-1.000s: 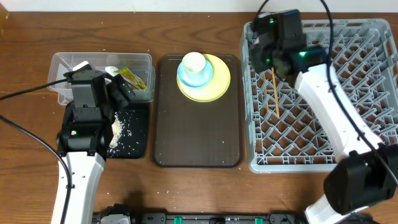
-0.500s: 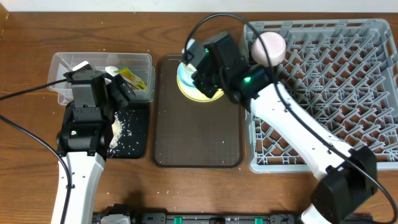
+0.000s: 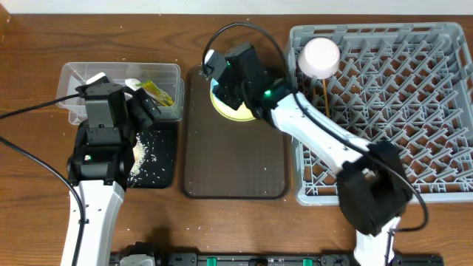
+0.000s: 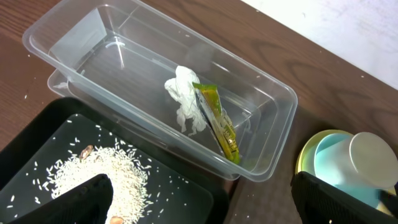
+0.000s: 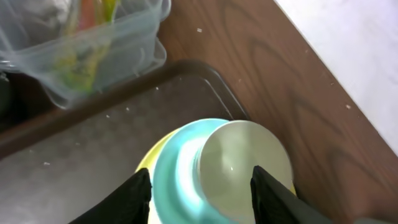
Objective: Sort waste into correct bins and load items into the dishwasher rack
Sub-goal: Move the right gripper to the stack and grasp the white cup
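Topping a blue dish (image 5: 174,183), the white cup (image 5: 242,158) sits in front of spread right jaws; left jaws gape.

Tissue (image 4: 185,99) and wrapper (image 4: 217,121) in clear tub (image 4: 81,46)

Left end effector (image 4: 205,208) wide, right end effector (image 5: 199,196) parted (arm outstretched).

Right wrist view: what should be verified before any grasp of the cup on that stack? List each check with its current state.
1. Right gripper jaws open, one on either side of the white cup: not yet.
2. Cup seated in the light blue dish on the yellow plate: ok.
3. Jaws low enough for a firm grip: cannot tell.
4. Dishwasher rack has free pegs beside the white bowl: ok.
5. Left gripper open, empty, away from the stack: ok.
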